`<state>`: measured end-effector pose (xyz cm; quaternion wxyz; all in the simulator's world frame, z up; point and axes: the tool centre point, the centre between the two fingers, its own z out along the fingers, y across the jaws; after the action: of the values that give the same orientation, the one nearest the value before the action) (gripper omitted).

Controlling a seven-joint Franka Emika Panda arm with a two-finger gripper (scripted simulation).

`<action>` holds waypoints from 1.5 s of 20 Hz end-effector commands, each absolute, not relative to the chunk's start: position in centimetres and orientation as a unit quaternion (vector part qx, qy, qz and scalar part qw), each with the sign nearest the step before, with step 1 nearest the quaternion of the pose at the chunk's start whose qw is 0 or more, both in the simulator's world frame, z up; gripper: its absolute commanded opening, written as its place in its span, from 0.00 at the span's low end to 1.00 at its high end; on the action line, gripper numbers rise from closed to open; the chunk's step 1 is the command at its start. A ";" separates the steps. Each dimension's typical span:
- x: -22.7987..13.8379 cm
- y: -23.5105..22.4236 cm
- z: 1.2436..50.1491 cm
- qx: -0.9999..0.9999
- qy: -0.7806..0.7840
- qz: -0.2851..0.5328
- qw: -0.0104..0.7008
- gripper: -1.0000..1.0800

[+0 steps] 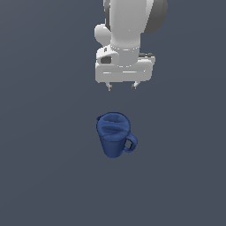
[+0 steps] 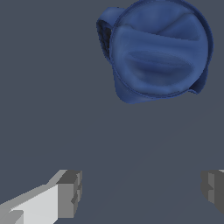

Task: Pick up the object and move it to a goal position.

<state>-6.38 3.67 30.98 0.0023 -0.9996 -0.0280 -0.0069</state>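
The dark blue pitcher (image 1: pixel 114 133) stands upright on the grey floor in the middle of the exterior view, its loop handle toward that view's right and its spout toward the left. My gripper (image 1: pixel 122 87) hangs above and behind it, open and empty, fingers pointing down, clear of the rim. In the wrist view the pitcher (image 2: pixel 159 50) is seen from above, its wide rim open, and lies off to one side of the line between my fingertips (image 2: pixel 70 192). The gripper (image 2: pixel 142 190) holds nothing.
A plain dark grey floor (image 1: pixel 44 176) surrounds the pitcher on every side. No other objects or edges show.
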 end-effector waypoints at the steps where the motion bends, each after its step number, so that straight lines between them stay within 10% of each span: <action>1: -6.4 3.7 31.0 -1.000 -0.028 -0.007 0.002 0.62; 30: -0.7 5.0 30.8 -0.995 -0.101 0.012 -0.020 0.62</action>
<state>-1.41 4.77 30.91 -0.0162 -0.9957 -0.0906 0.0091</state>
